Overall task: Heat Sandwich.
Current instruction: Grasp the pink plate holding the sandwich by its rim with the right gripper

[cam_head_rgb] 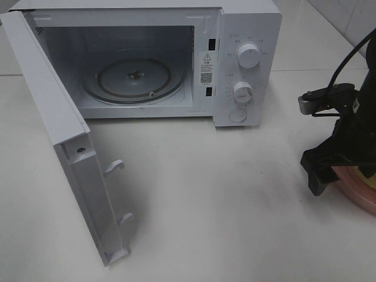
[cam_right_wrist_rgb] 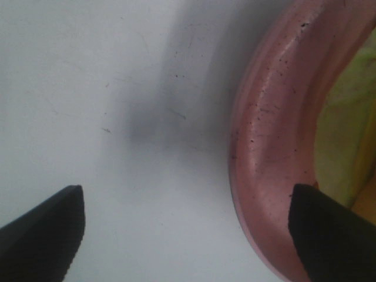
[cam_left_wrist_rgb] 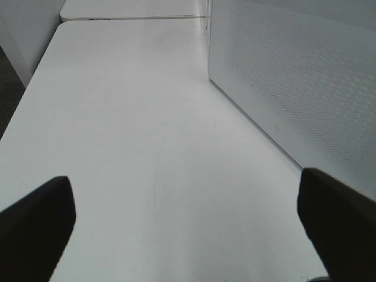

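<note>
The sandwich (cam_right_wrist_rgb: pixel 343 135) is lying on the pink plate (cam_right_wrist_rgb: pixel 267 147), on the bench (cam_head_rgb: pixel 223 194) to the front right of the microwave (cam_head_rgb: pixel 264 29). We are seeing our right pincer (cam_right_wrist_rgb: pixel 185 235) standing apart, straddling the plate's rim. The microwave's door (cam_head_rgb: pixel 64 153) is hanging open, a glass turntable (cam_head_rgb: pixel 135 79) sitting inside. Our left pincer (cam_left_wrist_rgb: pixel 188 235) is gaping apart over the bench beside that door.

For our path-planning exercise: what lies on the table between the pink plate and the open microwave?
Only bare white table, as the exterior high view shows, between pink plate and microwave.
</note>
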